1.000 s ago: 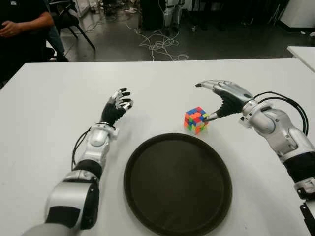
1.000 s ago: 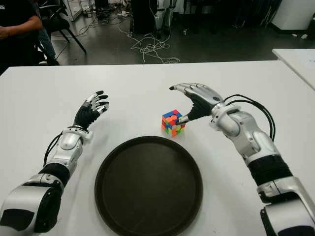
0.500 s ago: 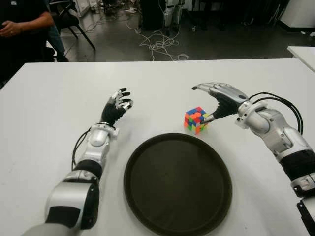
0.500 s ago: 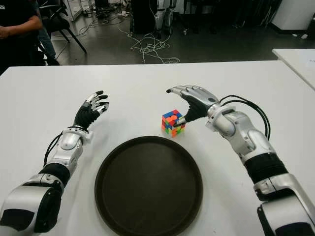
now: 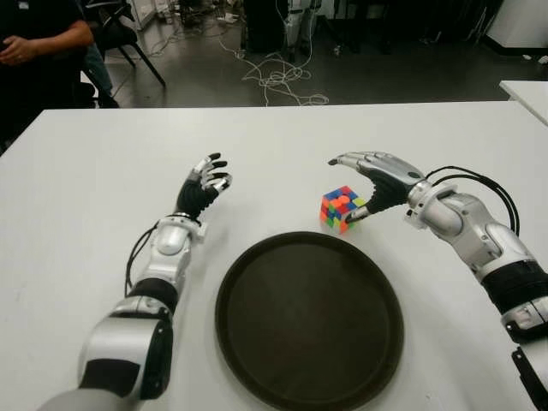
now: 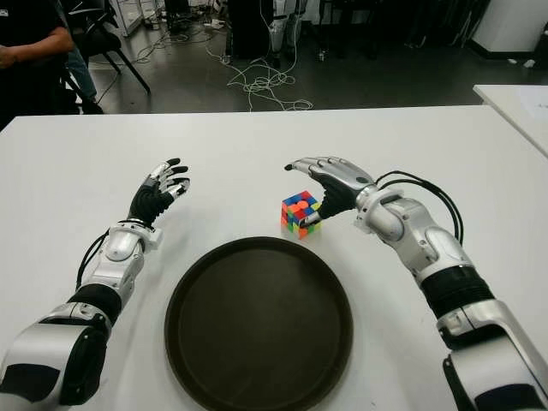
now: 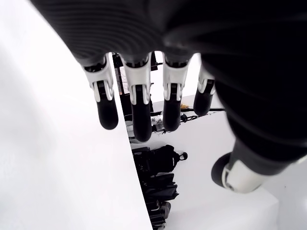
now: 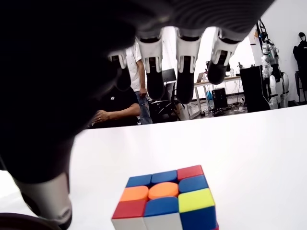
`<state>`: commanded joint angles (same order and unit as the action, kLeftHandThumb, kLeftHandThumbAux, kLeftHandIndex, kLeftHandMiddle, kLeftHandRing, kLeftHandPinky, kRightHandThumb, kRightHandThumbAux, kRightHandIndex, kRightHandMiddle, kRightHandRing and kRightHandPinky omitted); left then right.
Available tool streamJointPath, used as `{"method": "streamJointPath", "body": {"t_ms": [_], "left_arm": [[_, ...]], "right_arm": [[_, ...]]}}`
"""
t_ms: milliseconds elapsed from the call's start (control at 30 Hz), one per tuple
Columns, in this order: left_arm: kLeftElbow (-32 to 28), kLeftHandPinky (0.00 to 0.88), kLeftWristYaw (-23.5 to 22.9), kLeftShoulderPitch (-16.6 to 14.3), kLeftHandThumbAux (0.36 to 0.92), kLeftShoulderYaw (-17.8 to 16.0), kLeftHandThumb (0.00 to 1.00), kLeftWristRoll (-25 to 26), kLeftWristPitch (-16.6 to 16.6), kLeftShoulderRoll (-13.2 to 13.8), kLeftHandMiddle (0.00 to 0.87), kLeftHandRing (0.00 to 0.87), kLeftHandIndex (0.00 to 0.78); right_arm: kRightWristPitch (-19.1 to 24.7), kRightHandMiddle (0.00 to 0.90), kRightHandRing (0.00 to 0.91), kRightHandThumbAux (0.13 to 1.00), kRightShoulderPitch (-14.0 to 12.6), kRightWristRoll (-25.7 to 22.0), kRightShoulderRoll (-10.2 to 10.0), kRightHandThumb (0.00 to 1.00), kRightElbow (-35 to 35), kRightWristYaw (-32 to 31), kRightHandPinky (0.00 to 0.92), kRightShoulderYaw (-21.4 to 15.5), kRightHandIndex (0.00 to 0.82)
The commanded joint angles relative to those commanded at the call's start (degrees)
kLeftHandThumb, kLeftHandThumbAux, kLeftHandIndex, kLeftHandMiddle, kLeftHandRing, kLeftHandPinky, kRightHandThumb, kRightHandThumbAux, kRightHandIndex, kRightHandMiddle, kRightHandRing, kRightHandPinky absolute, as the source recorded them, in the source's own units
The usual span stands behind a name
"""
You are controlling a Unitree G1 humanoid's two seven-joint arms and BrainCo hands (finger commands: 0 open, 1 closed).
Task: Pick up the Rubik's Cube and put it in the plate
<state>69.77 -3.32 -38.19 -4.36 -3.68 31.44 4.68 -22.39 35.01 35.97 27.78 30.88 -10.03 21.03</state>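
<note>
Rubik's Cube (image 5: 341, 208) corner toward plate (image 5: 257, 360), apparently ungripped, right hand (image 5: 374, 178) spread above

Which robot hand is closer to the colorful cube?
The right hand. It's open, right beside the Rubik's Cube, fingers arched over it. The left hand is open, much farther off on the cube's left side.

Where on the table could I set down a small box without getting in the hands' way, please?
The white table is bare left of the left hand, and along its far edge. Avoid the middle: the right hand hovers open over the Rubik's Cube, just beyond the plate.
</note>
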Motion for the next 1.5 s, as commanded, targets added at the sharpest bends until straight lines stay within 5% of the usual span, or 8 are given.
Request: {"method": "streamJointPath", "body": {"t_ms": [1500], "left_arm": [[-0.3, 0.189, 0.2, 0.3, 0.660, 0.2, 0.159, -0.2, 0.5, 0.2, 0.182, 0.190, 0.123]], "right_arm": [[-3.6, 0.177, 0.197, 0.748, 6.9, 1.8, -3.1, 0.000, 20.0, 5.4, 0.178, 4.2, 0.181]]}}
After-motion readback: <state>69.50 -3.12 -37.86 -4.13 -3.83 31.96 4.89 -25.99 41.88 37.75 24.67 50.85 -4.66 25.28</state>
